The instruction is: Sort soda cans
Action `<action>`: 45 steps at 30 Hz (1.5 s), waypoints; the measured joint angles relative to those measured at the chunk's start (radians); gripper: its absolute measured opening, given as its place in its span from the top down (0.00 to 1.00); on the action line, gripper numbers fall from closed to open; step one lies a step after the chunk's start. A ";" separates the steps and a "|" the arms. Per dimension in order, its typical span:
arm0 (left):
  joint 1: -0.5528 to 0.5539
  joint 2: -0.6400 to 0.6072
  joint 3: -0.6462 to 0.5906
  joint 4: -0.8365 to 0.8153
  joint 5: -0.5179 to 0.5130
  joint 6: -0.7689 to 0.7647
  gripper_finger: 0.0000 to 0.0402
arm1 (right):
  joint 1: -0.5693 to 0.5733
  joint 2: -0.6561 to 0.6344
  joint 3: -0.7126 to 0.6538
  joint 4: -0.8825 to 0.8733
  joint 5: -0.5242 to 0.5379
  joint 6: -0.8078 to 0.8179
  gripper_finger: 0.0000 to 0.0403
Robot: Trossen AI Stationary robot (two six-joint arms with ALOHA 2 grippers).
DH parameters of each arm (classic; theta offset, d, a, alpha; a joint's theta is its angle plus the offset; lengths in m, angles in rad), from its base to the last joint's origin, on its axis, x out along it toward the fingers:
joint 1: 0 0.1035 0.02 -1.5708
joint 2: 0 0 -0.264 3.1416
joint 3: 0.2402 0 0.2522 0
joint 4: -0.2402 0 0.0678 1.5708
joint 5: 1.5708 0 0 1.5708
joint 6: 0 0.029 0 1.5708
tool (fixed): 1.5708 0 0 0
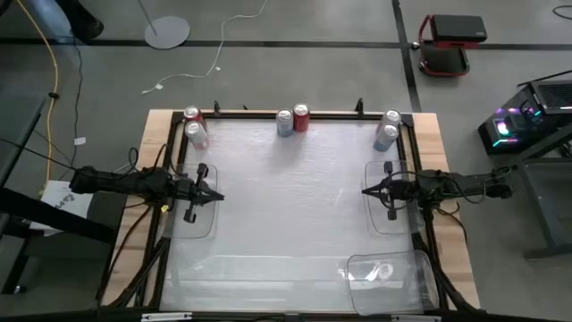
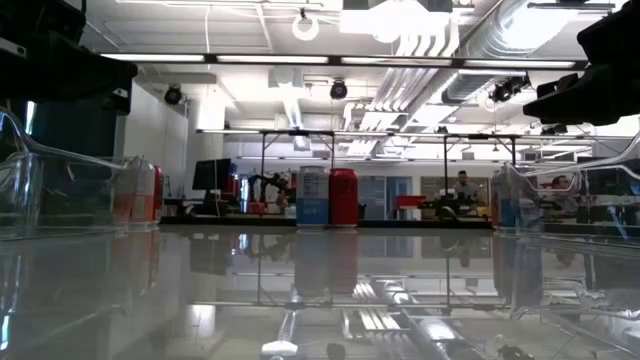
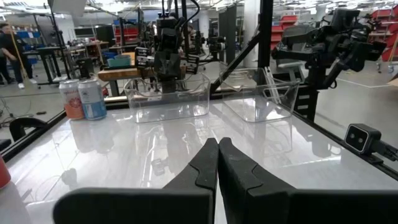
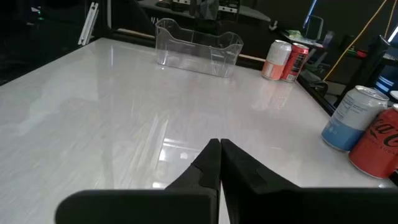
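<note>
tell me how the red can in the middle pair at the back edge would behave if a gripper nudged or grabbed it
The red can stands upright and narrow, so a high push would probably tip it, and once down its round body would likely roll. It stands close beside the silver can, so a sideways nudge would probably shove that one too. Its smooth wall may slip between the fingers.

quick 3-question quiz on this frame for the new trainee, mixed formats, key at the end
1. True or false: the left gripper is holding a soda can.
2. How many soda cans stand along the table's far edge? A) four B) six C) eight
3. Fill in: the red can at the middle of the far edge stands beside a ____ can.

Key: 1 false, both the left gripper and the right gripper have shut, empty jaws; 2 B, in three pairs; 3 silver.
</note>
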 joint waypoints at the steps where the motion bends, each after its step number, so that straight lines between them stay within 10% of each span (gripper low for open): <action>1: 0.000 0.000 0.000 0.000 0.000 0.000 1.00 | 0.000 0.000 0.000 0.000 0.000 0.000 1.00; 45: 0.000 0.000 0.000 0.029 0.001 -0.010 1.00 | 0.000 0.000 0.000 0.014 -0.002 0.012 1.00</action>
